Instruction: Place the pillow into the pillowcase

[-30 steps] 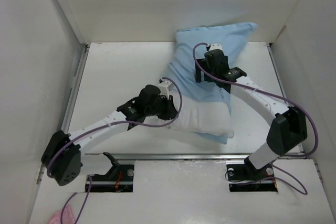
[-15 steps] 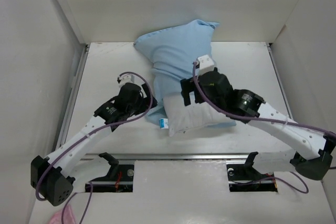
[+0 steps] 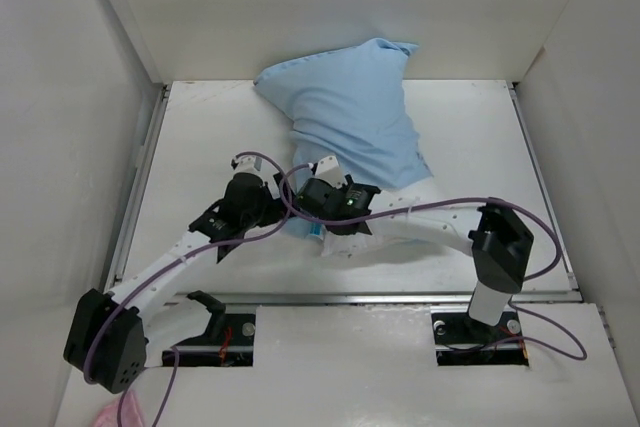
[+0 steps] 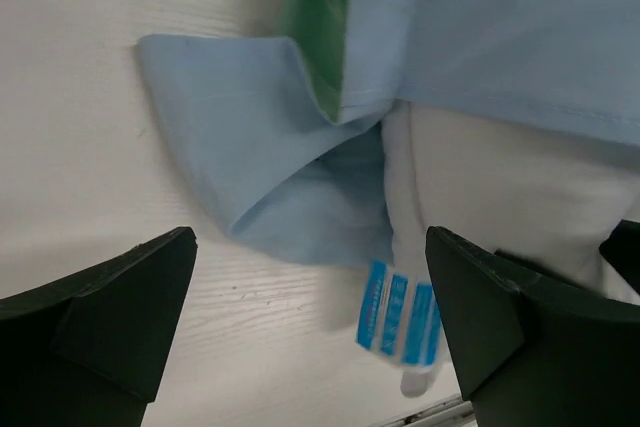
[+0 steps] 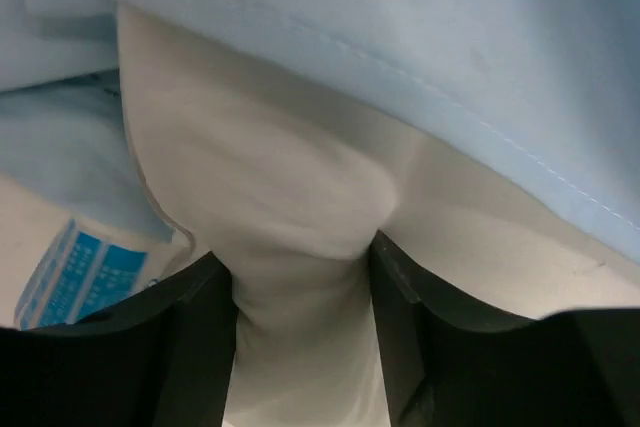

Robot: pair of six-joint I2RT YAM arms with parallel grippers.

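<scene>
The light blue pillowcase (image 3: 350,107) lies bulging at the back centre, with its mouth facing the near edge. The white pillow (image 3: 420,192) sticks out of that mouth. In the right wrist view my right gripper (image 5: 300,267) is shut on a fold of the pillow (image 5: 280,177), just below the pillowcase hem (image 5: 400,17). My left gripper (image 4: 310,242) stands open over the table at the mouth's left corner, holding nothing. A flap of the pillowcase (image 4: 250,127) with its green inner side (image 4: 320,27) lies ahead of it, and the blue-and-white tag (image 4: 395,312) hangs near its right finger.
White walls enclose the table (image 3: 200,147) on the left, back and right. A metal rail (image 3: 400,297) runs along the near edge, by the arm bases. The right arm (image 3: 440,222) lies low across the pillow's near side.
The left gripper let go and drew back left, now open. The right arm swung from the pillowcase top to the pillow's near-left end and closed on it. The bundle shifted left.
</scene>
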